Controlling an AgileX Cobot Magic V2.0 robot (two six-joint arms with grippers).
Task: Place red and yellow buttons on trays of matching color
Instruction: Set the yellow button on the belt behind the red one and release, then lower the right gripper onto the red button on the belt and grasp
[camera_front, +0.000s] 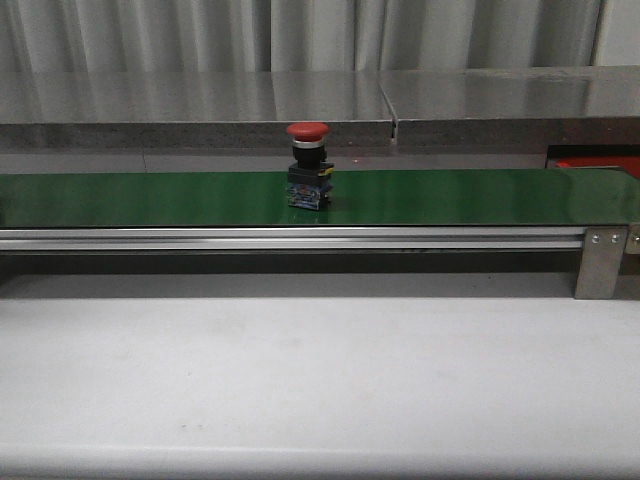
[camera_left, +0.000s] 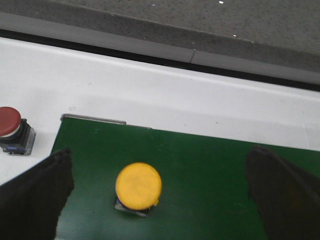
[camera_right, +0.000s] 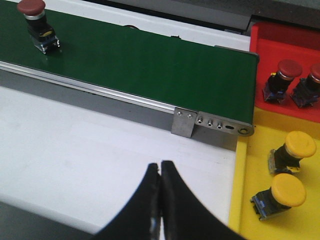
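Left gripper: jaws spread wide, holding nothing, hanging over the green conveyor belt.
Yellow button: stands upright on the belt between the two dark fingers, apart from both and nearer this one.
Second red button: sits on the white table just off the belt's end, beside the left gripper's span, not on the belt.
Right gripper: fingers pressed together with nothing between them, above the white table surface and near the belt's metal end bracket.
Red button: upright on the belt, mushroom cap up, well apart from the right gripper; in the right wrist view it sits far along the belt.
Red tray: past the belt's end, holding two red buttons.
Yellow tray: touching the red tray, holding two yellow buttons standing upright.
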